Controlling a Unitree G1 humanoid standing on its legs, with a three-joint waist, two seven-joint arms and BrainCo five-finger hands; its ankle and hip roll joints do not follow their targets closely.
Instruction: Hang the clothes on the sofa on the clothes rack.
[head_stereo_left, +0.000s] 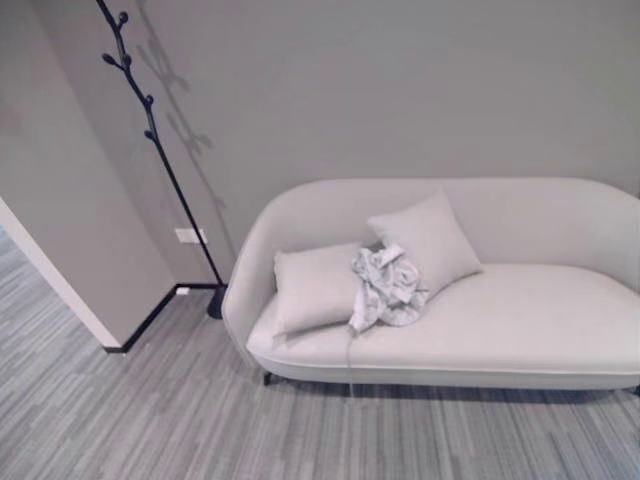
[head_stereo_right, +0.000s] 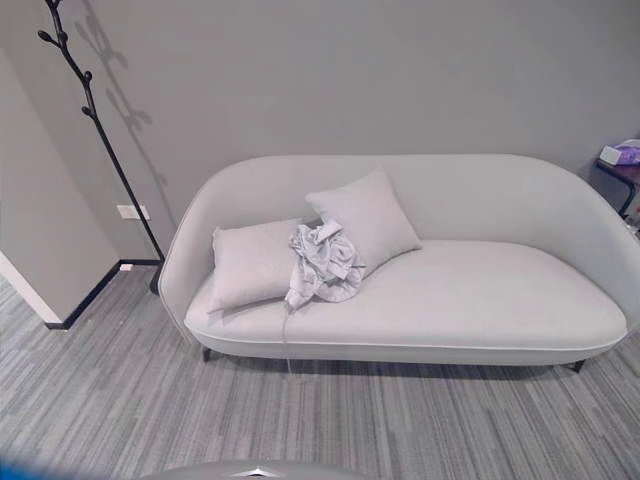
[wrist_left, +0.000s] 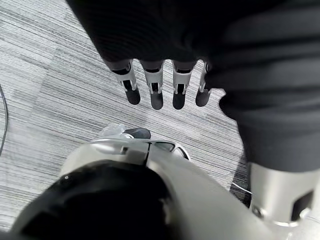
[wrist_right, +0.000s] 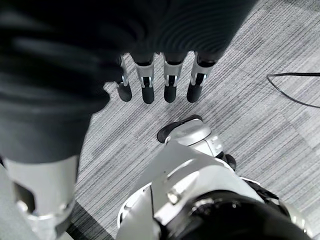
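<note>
Upper left of the head views: black clothes rack (head_stereo_left: 150, 128), standing upright by the grey wall. Centre: pale sofa (head_stereo_right: 480, 300) carrying two cushions (head_stereo_right: 250, 262), with crumpled light-grey clothes (head_stereo_right: 322, 264) heaped between them, touching both. Far right edge: dark side table (head_stereo_right: 622, 178). In the wrist views, left hand (wrist_left: 155, 80) and right hand (wrist_right: 160, 75) hanging over striped carpet (head_stereo_left: 120, 420), fingers straight, apart, holding nothing.

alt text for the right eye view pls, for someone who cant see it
A crumpled pale grey garment lies on a light grey curved sofa, resting against two matching grey cushions. A tall black branch-style coat rack stands bare against the grey wall to the sofa's left, on grey striped carpet.
</note>
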